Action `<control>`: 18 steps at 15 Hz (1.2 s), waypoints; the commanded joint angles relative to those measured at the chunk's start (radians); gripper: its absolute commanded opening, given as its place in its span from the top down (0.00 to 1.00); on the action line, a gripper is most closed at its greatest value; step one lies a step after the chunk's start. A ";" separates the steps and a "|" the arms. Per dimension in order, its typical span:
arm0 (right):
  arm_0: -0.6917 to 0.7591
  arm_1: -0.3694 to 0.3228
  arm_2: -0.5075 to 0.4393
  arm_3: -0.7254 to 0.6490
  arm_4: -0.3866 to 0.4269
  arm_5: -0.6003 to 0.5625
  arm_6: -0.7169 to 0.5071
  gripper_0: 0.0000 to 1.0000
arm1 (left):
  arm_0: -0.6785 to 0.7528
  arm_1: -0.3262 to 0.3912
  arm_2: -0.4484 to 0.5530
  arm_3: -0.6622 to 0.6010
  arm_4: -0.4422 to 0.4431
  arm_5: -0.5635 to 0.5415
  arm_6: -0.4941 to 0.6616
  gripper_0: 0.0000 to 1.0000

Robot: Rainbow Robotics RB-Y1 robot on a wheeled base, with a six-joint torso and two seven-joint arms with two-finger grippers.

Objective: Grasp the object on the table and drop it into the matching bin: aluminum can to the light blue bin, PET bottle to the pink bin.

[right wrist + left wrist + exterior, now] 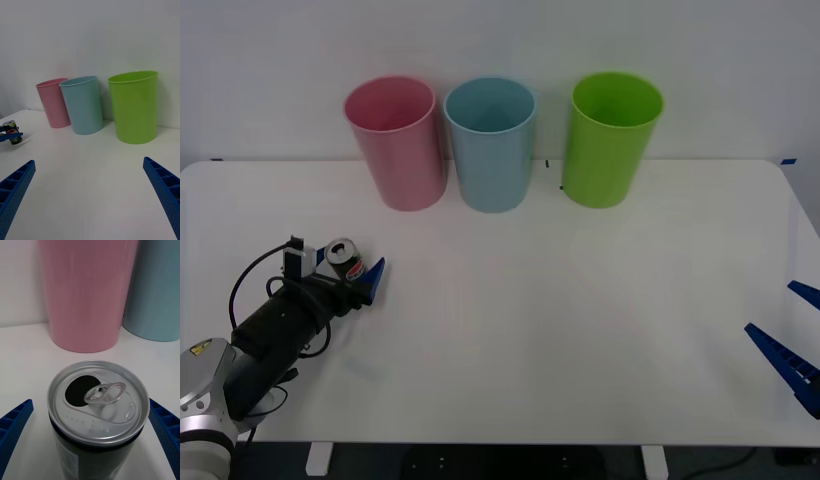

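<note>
Straddling the aluminum can point(343, 257) at the frame's lower left, my left gripper point(352, 272) stood parted around it, contact unclear. My right gripper point(792, 340) waited lower right, spread wide and empty.
</note>
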 commanded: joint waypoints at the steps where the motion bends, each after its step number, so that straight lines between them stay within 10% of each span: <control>1: 0.000 0.000 0.000 0.000 0.000 0.000 0.000 0.00 | 0.000 0.000 0.000 0.001 0.001 0.000 -0.001 0.00; 4: 0.000 0.000 0.000 0.000 0.000 0.000 0.000 0.00 | 0.000 0.000 0.000 0.000 0.001 0.000 0.001 0.13; 5: 0.000 0.000 0.000 0.000 0.000 0.000 0.000 0.00 | 0.002 0.001 0.000 0.000 0.001 0.000 0.001 0.64; 7: 0.000 0.000 0.000 0.000 0.000 0.000 0.000 0.00 | 0.002 0.001 0.000 0.000 0.003 0.000 0.001 1.00; 18: 0.000 0.000 0.000 0.000 0.000 0.000 0.000 0.00 | 0.005 0.000 -0.005 0.000 0.015 -0.010 0.010 1.00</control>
